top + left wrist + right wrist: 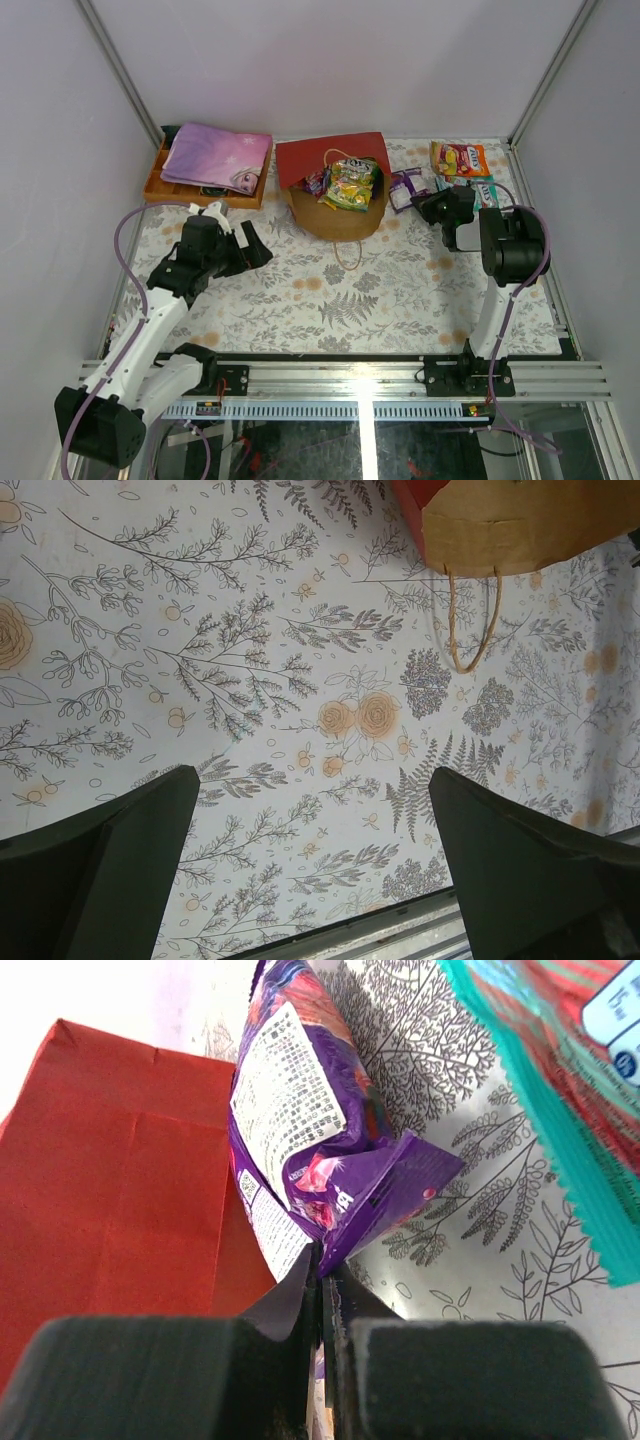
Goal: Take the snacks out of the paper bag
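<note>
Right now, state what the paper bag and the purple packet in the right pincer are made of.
The paper bag: matte paper, red outside, brown kraft inside, creased folds. The purple packet: likely glossy plastic film, shiny and crinkled, its edge pinched in the right pincer.

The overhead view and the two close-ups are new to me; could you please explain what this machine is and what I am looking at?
It is a robot with two arms bolted at the near edge of a table. The wide picture looks down from above; the other two come from a camera on each wrist. The left gripper is open over the table, holding nothing. The right gripper is shut on a corner of a purple packet. The red paper bag has packets showing at its mouth; an orange pack lies to its right. At back left, a tray holds a pink-purple cloth.
</note>
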`<state>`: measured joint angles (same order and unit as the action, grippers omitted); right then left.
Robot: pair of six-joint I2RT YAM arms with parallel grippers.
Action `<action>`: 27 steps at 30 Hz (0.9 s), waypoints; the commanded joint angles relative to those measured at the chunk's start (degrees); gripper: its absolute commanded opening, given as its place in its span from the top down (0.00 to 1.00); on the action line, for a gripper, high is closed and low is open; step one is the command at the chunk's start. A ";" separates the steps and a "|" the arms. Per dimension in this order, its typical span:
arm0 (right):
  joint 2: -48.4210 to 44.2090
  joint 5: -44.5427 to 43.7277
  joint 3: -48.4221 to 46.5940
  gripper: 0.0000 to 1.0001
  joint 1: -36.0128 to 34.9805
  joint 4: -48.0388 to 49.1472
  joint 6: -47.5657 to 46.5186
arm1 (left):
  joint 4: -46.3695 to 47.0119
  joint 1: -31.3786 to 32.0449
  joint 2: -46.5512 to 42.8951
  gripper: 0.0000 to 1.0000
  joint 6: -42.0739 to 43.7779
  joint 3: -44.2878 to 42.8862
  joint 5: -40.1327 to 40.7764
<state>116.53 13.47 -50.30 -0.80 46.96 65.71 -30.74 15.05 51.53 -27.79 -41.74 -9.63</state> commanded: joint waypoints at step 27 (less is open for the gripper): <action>-28.17 -15.98 10.55 0.01 -3.32 1.10 -15.38 | -1.70 -18.55 -0.23 0.00 -1.89 -1.12 7.11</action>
<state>96.92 1.83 -42.68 -3.01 46.83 56.34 -33.41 -1.45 51.57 -28.82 -41.76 -2.15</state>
